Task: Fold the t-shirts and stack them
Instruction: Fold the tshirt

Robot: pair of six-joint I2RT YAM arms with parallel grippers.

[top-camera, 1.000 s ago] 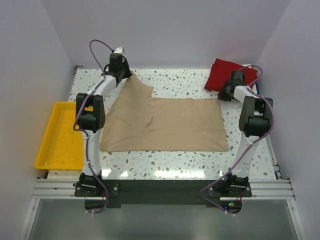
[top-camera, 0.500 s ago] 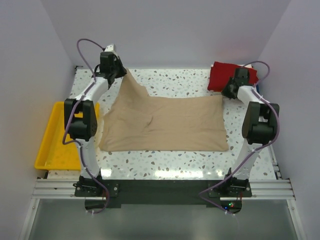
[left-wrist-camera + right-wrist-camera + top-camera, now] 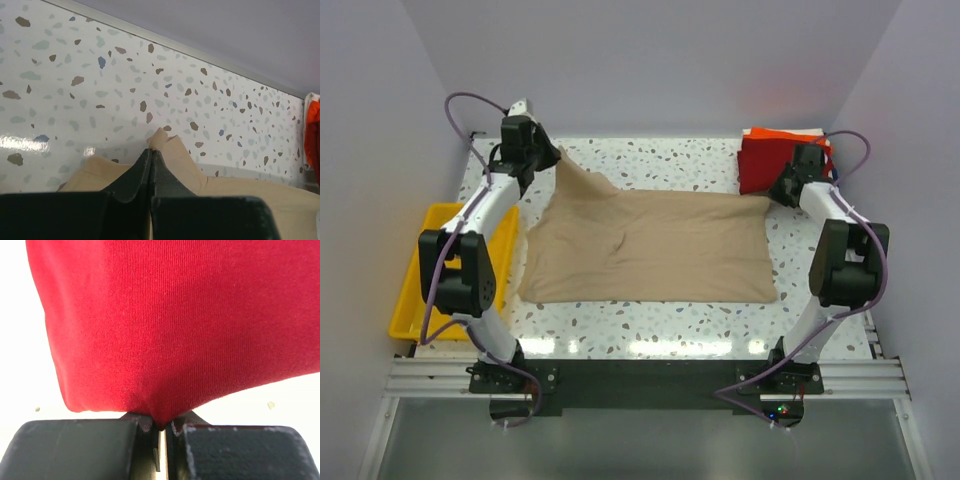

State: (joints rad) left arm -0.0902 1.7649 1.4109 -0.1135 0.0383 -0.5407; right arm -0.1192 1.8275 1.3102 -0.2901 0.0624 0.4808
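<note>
Tray (image 3: 415, 300): yellow, at 9 o'clock.
Left gripper (image 3: 151, 151): clamped on tan shirt (image 3: 650, 245) corner.
Right gripper (image 3: 161, 425): pinched red shirt (image 3: 160, 315).

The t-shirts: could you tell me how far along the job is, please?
Done: red shirt sits far right, orange shirt with it; folded or not is unclear. In hand: tan shirt lies spread, left jaws shut on its far-left corner, right jaws shut at the red shirt's edge. Left: folding the tan shirt and stacking.
</note>
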